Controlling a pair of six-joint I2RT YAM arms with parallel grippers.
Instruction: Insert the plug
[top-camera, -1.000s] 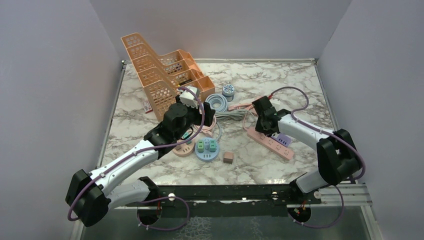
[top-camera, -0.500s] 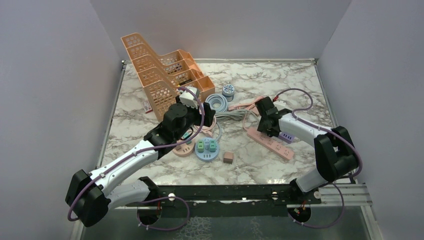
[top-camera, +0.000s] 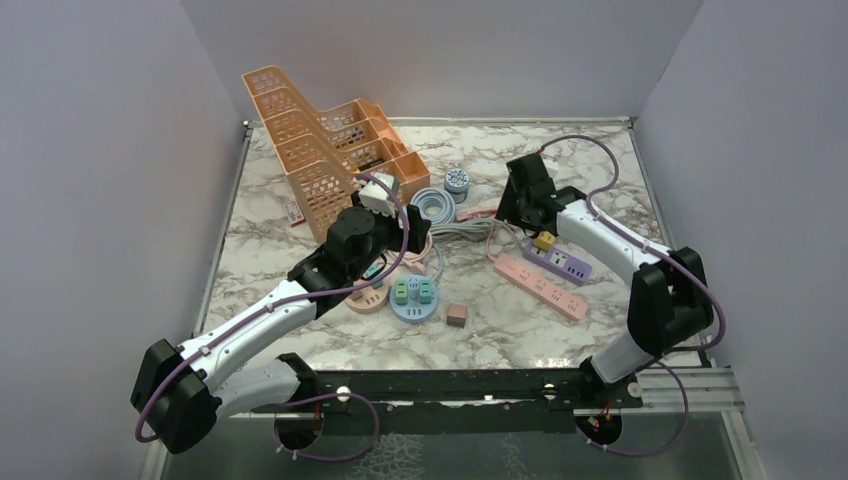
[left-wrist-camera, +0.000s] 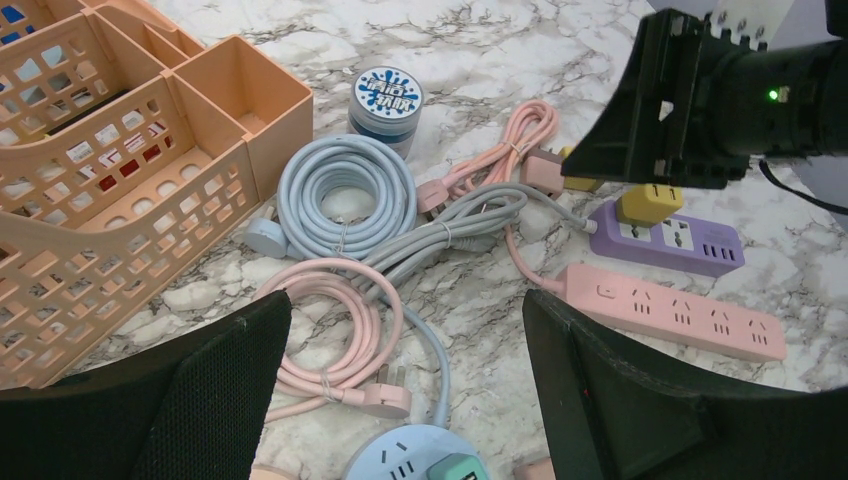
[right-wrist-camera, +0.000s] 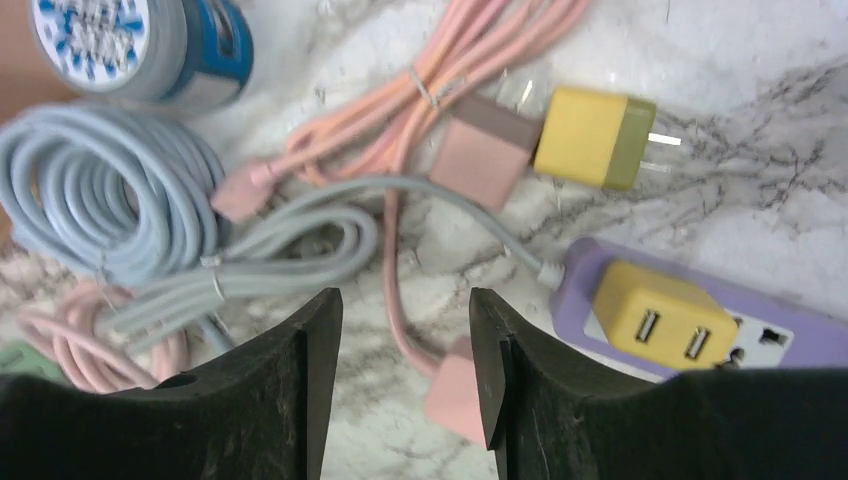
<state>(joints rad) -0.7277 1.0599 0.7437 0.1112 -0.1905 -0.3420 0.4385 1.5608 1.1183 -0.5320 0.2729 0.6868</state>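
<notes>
Marble desk (top-camera: 600, 160), seen from above. Far left: orange rack (top-camera: 320, 140). Just beside its near corner: blue tin (top-camera: 457, 180) and a grey-blue cable coil (left-wrist-camera: 345, 195). Centre: grey cable (left-wrist-camera: 450, 235) and pink coil (left-wrist-camera: 335, 325), overlapping. Right: purple strip (top-camera: 560, 263) and pink strip (top-camera: 541, 286), side by side; beyond them a yellow plug (right-wrist-camera: 592, 137) lies on its side, touching a pink plug (right-wrist-camera: 484, 150). Near centre: round blue socket (top-camera: 414, 299), round pink socket (top-camera: 368, 298), brown cube (top-camera: 457, 316).
</notes>
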